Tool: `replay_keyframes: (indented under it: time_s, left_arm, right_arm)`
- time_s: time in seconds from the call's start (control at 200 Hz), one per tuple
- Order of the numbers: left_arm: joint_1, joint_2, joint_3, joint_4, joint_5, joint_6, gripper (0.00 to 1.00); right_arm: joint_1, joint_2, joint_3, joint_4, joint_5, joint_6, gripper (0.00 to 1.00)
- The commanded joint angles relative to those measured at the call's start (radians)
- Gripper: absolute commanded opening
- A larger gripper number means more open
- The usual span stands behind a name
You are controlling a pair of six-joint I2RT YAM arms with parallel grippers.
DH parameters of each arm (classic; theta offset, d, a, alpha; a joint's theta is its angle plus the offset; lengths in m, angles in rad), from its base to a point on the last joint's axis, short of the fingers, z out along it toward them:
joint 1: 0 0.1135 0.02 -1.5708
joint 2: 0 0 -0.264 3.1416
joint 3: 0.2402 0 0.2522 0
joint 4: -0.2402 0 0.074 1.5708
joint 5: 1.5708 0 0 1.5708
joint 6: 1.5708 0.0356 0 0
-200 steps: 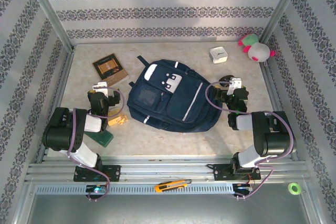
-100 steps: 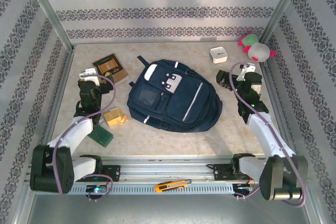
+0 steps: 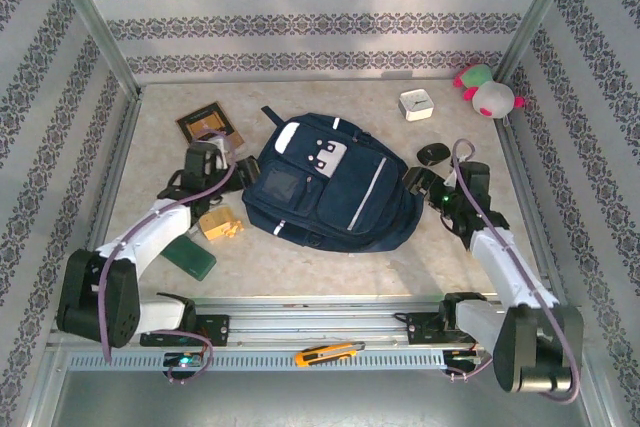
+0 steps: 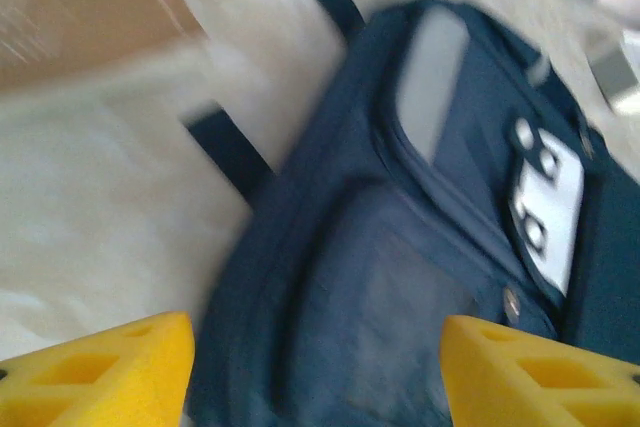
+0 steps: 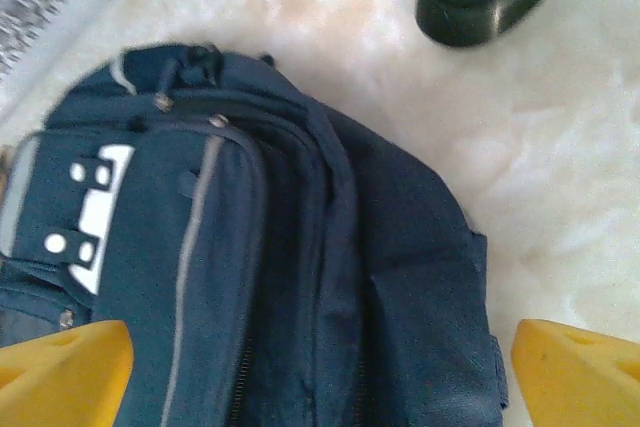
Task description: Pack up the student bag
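Seen from above, the student bag [image 3: 330,187] lies flat in the middle of the worktop [image 3: 300,262], pockets up and white patches towards the far wall. The left end effector [image 3: 232,171] is at the bag's left edge and the right end effector [image 3: 420,185] at its right edge, both pointing in at it; whether either touches the fabric cannot be told. A brown box [image 3: 207,123] lies beyond the left arm, and a tan block [image 3: 218,222] and a green pad [image 3: 192,257] lie beside it. A black mouse [image 3: 432,153], a white cube [image 3: 416,105] and a plush toy [image 3: 487,93] lie at the far right. In the blurred left wrist view, the yellow fingers [image 4: 100,377] stand wide apart over the bag's navy side, gripping nothing. In the right wrist view, the fingers [image 5: 575,372] are likewise spread wide and empty above the bag, with the mouse on bare worktop beyond.
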Motion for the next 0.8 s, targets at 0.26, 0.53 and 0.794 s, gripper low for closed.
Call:
replay_keyframes:
  time_s: [0.26,0.53,0.794]
  left_arm:
    - [-0.146,0.141,-0.008,-0.006,-0.077,-0.139,0.52]
    - [-0.142,0.391,0.175,0.028,-0.101,-0.057,0.50]
    - [-0.113,0.667,0.526,-0.041,-0.083,0.021,0.53]
  right_arm:
    - [0.095,0.187,0.093,-0.082,0.079,-0.046,0.65]
    - [0.298,0.082,-0.118,-0.016,0.058,0.130,0.58]
    - [0.686,0.019,-0.117,0.019,0.200,0.322,0.59]
